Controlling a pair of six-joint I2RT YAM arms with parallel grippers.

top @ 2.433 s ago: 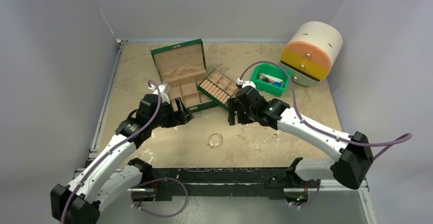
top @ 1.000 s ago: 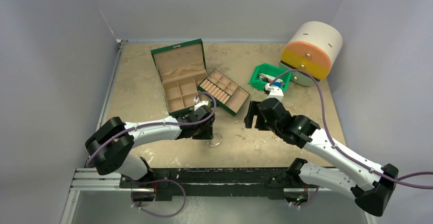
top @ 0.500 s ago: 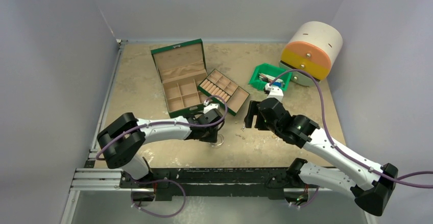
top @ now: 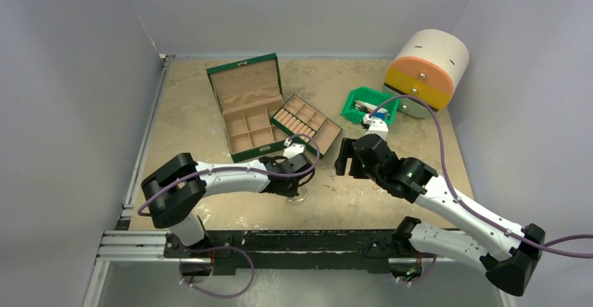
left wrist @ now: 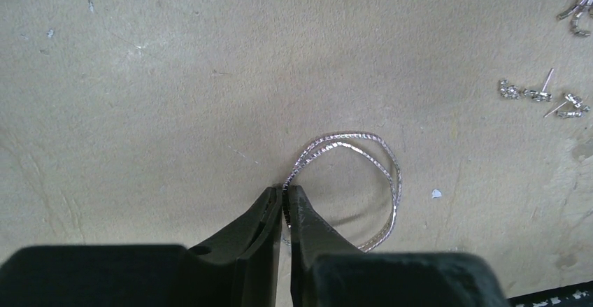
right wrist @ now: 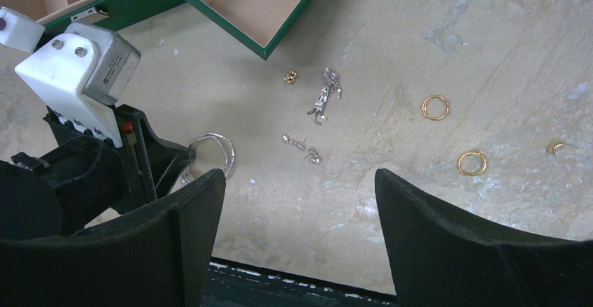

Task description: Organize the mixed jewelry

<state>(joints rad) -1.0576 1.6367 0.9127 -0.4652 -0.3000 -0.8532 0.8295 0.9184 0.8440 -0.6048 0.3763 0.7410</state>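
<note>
The left gripper [left wrist: 285, 196] is down at the table, near its front edge, jaws pinched almost closed on the bangle's [left wrist: 346, 137] near-left rim. To the right lie a silvery trinket [right wrist: 323, 96] and gold rings [right wrist: 435, 107]. The right gripper [right wrist: 301, 237] hovers above them, spread wide and holding nothing.

Light comes soft and even from overhead, bright across my mottled beige worktop [top: 196, 104]. The thin silvery bangle loop [left wrist: 398, 181] throws a faint shadow. On my right hand [right wrist: 299, 177] the black fingers [right wrist: 461, 244] look soft-edged.
</note>
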